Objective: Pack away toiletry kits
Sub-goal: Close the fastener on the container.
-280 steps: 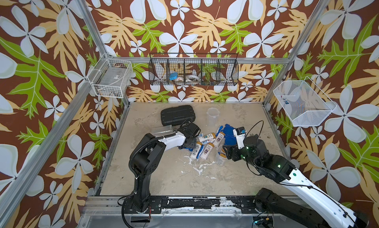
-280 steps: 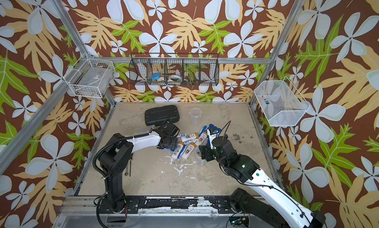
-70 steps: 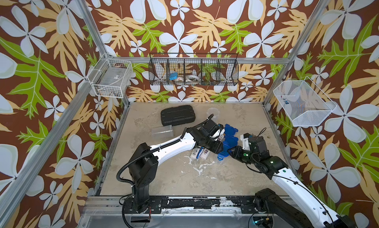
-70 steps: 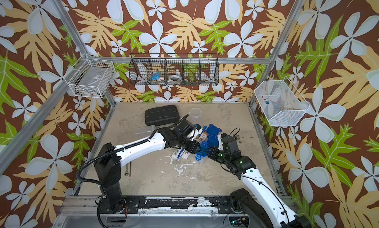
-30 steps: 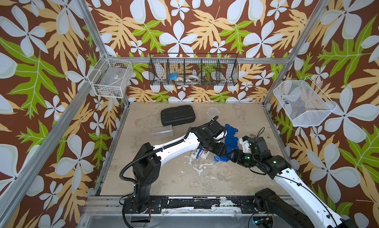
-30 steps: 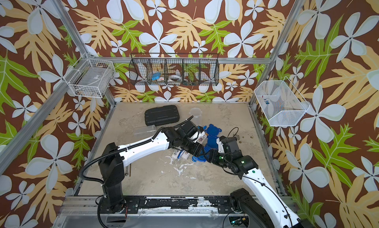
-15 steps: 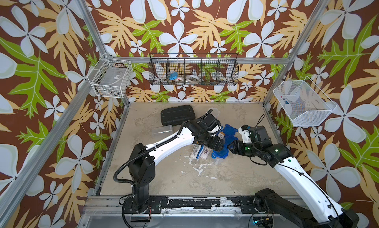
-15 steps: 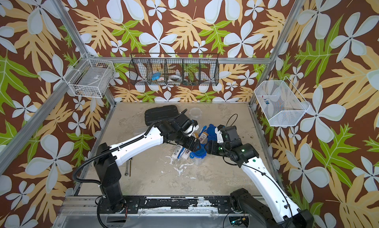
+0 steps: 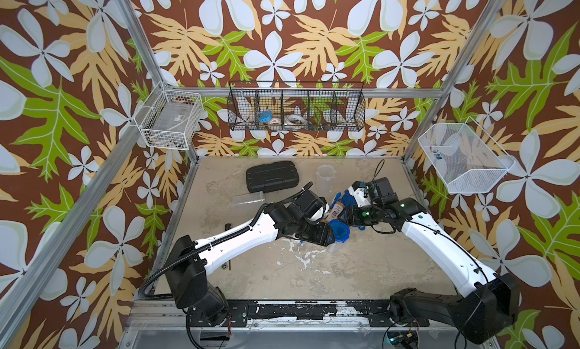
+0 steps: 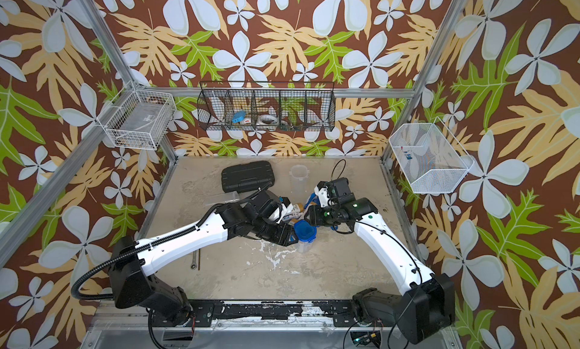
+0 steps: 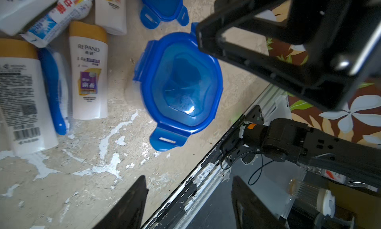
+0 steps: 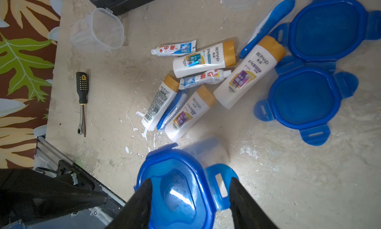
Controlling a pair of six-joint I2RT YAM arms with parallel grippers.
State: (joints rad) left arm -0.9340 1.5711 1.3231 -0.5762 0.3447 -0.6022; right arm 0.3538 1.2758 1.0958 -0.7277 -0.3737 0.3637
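A clear tumbler with a blue clip lid (image 9: 339,232) (image 11: 179,83) stands mid-table. My right gripper (image 12: 190,188) hovers over that lid with its jaws apart, one finger beside a flipped-out clip. My left gripper (image 11: 189,188) is just left of the tumbler, open and holding nothing. Behind them lie white bottles with orange caps (image 12: 204,60) (image 12: 247,73), toothpaste tubes (image 12: 175,48), blue toothbrushes (image 12: 268,26) and two loose blue lids (image 12: 327,28) (image 12: 303,98). One empty tumbler (image 12: 99,30) lies on its side and another (image 9: 324,178) stands upright at the back.
A black ribbed case (image 9: 271,176) lies at the back left. A screwdriver (image 12: 82,87) rests near the table's left edge. Wire baskets hang on the back wall (image 9: 296,112), the left wall (image 9: 169,118) and the right wall (image 9: 461,156).
My right gripper has moved left and back, over the lidded tumbler. My left gripper has drawn slightly toward the front. The tumbler has stayed in place.
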